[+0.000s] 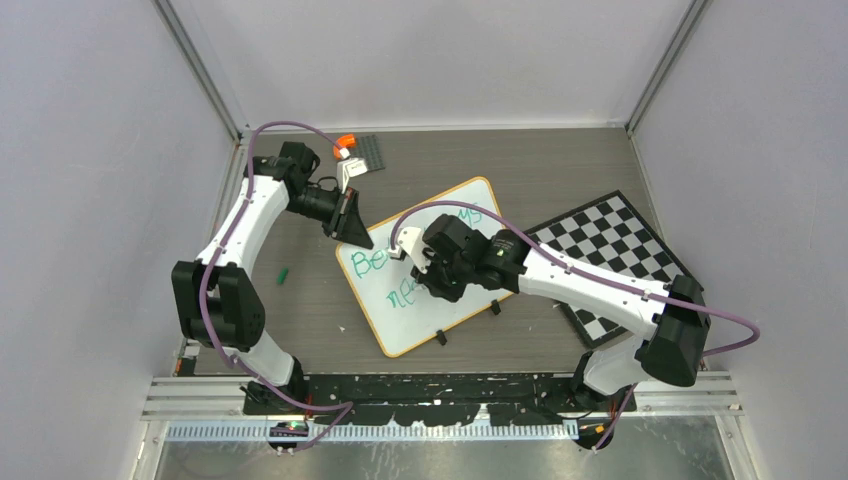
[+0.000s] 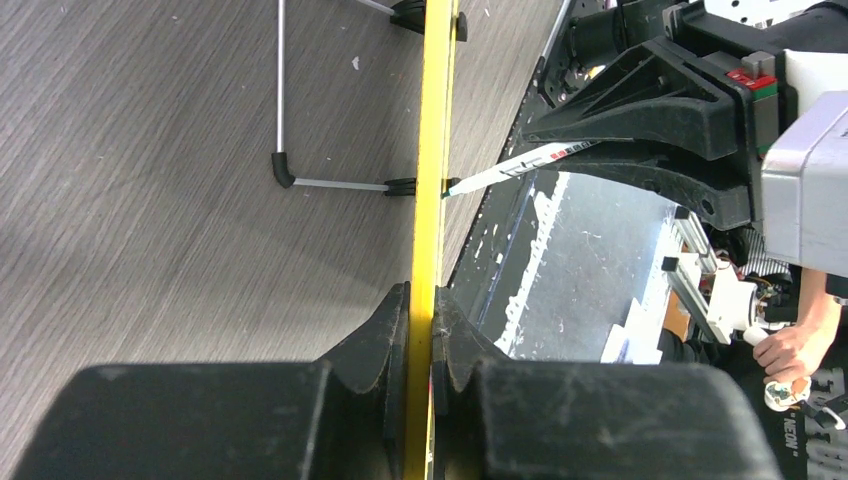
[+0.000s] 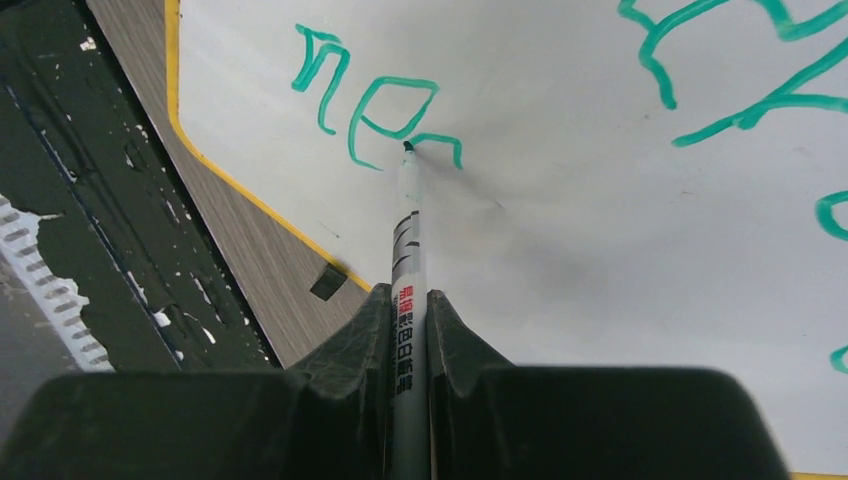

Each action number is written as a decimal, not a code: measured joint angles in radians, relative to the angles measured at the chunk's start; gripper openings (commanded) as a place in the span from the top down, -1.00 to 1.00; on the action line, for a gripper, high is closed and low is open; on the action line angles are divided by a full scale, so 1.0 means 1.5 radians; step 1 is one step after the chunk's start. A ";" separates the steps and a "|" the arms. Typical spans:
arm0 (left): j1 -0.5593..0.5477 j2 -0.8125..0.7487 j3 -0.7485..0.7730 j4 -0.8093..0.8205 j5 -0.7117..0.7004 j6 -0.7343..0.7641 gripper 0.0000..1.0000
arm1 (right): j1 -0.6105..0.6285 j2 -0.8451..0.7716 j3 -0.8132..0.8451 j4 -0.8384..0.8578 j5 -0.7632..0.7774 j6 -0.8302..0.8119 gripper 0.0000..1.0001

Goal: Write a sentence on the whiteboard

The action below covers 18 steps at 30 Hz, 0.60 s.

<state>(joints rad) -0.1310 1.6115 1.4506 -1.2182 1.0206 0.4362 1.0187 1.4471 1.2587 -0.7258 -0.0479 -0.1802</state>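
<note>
While the right gripper (image 3: 408, 300) is clamped on a white marker (image 3: 407, 250), its two dark fingers pressed to the barrel with no gap, the marker's green tip touches the whiteboard (image 3: 600, 260) straight ahead of those fingers. That tip rests on the lower line of the sentence (image 3: 370, 110), at a short green stroke just past letters that look like "n" and "e". Larger green strokes of the upper line lie farther ahead and to the right of the marker, partly cut off at the picture's edge.

From the left wrist, the left gripper (image 2: 422, 300) is closed tight on the board's yellow-orange rim, which is seen edge-on and runs straight away between the fingers. To one side of that rim a thin wire leg with black feet rests on the grey wood-grain table (image 1: 560, 165); on the other side the marker tip meets the board's face.

From above, the left gripper pinches the board's far-left corner. The right gripper hangs over the middle of the board and hides part of the writing. A checkerboard (image 1: 610, 240) lies beside the board, under the right arm; whether the two touch I cannot tell. A small green piece (image 1: 283, 272) lies on the table left of the left gripper, well apart from the board
</note>
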 measured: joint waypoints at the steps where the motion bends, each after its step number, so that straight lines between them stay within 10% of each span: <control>1: 0.000 0.000 0.000 0.000 0.000 0.001 1.00 | 0.000 0.000 -0.004 0.001 -0.003 0.000 0.99; 18: 0.000 0.000 0.000 0.000 -0.002 0.009 1.00 | -0.009 -0.015 -0.042 -0.009 -0.005 -0.004 1.00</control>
<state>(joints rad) -0.1314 1.6115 1.4506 -1.2182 1.0180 0.4503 1.0050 1.4246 1.1954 -0.7399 -0.0551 -0.1860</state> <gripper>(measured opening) 0.093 0.186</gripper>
